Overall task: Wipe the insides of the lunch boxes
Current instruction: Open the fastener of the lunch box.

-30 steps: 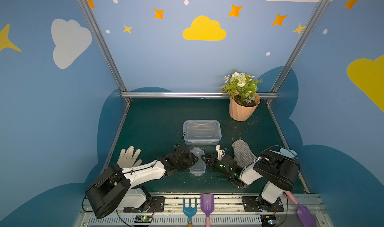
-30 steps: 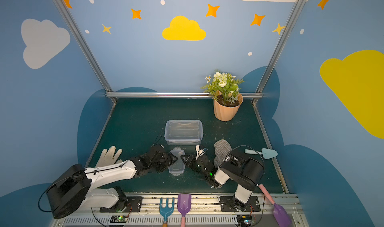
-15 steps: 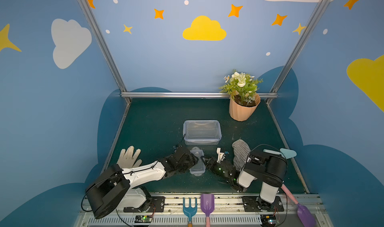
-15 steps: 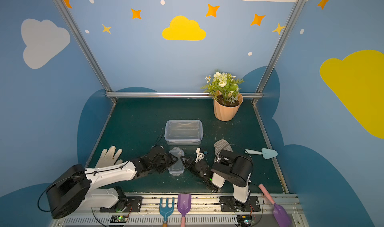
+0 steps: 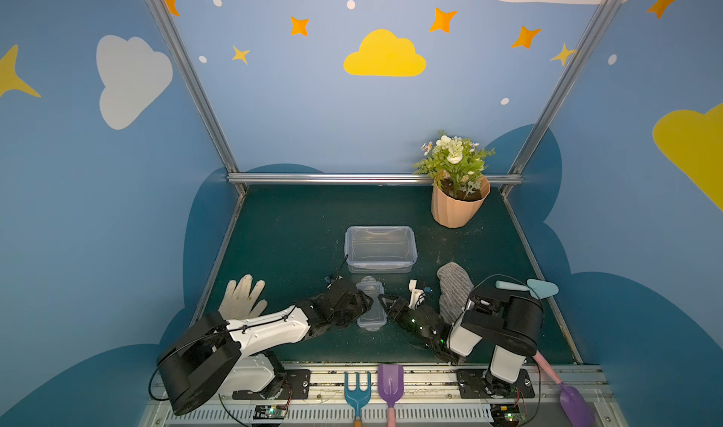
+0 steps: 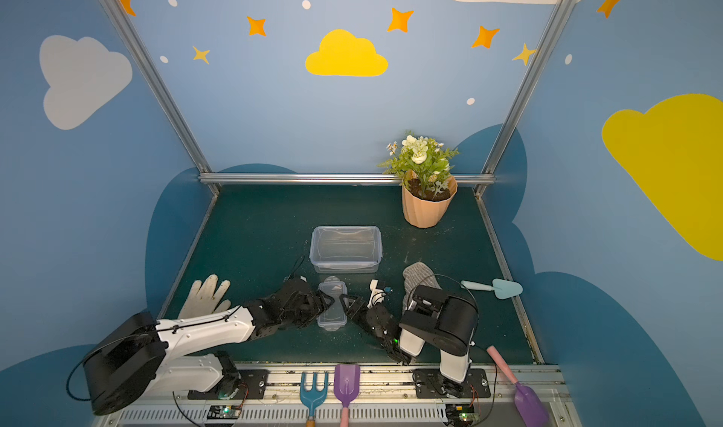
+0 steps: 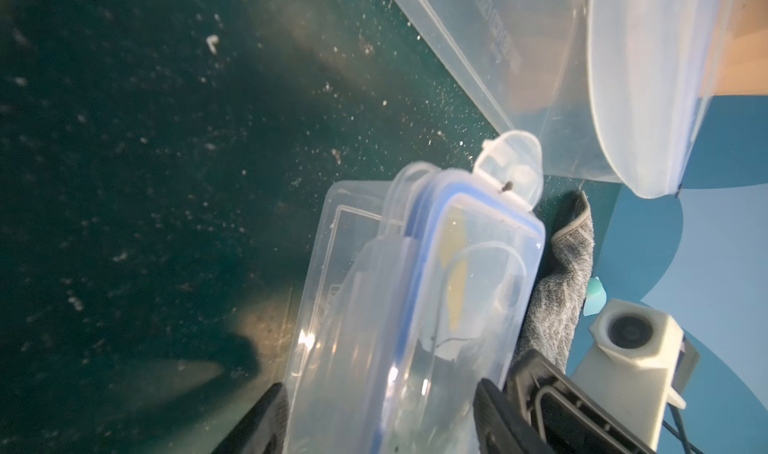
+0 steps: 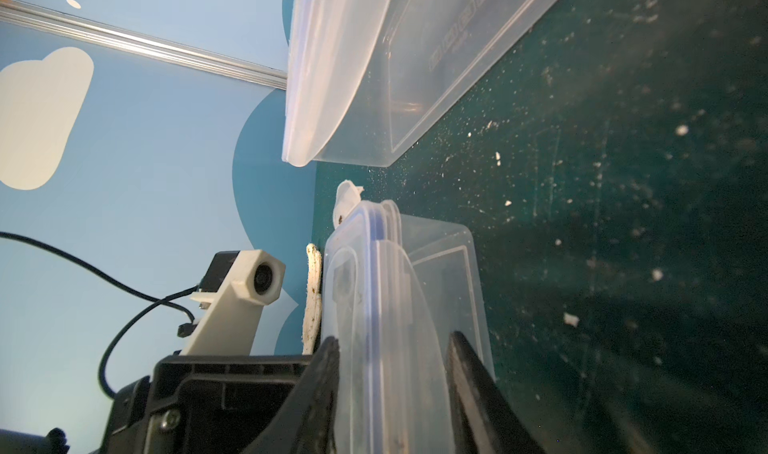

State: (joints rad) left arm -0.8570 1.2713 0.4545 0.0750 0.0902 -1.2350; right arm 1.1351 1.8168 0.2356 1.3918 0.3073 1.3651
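The large lunch box [image 5: 379, 249] [image 6: 346, 249] stands mid-mat with its lid on, nothing in it. Just in front lies the small lunch box [image 5: 371, 307] [image 6: 332, 307], its blue-trimmed lid [image 7: 478, 264] [image 8: 365, 306] on it. My left gripper [image 5: 362, 307] [image 7: 378, 420] comes at it from the left and is part open astride its body. My right gripper [image 5: 385, 303] [image 8: 395, 389] comes from the right, its jaws part open astride the lid and rim. The grey striped cloth [image 5: 454, 288] [image 7: 557, 289] lies on the mat just right of the small box, held by neither gripper.
A white glove [image 5: 242, 300] lies at front left. A potted plant [image 5: 459, 206] stands back right. A teal trowel [image 5: 536, 288] lies at the right edge. A blue rake [image 5: 357, 393], purple shovel [image 5: 390, 386] and purple scoop [image 5: 567, 393] sit along the front rail.
The right arm's upper link has swung a little to the left. Both grippers have stayed at the small lunch box, which has barely moved.
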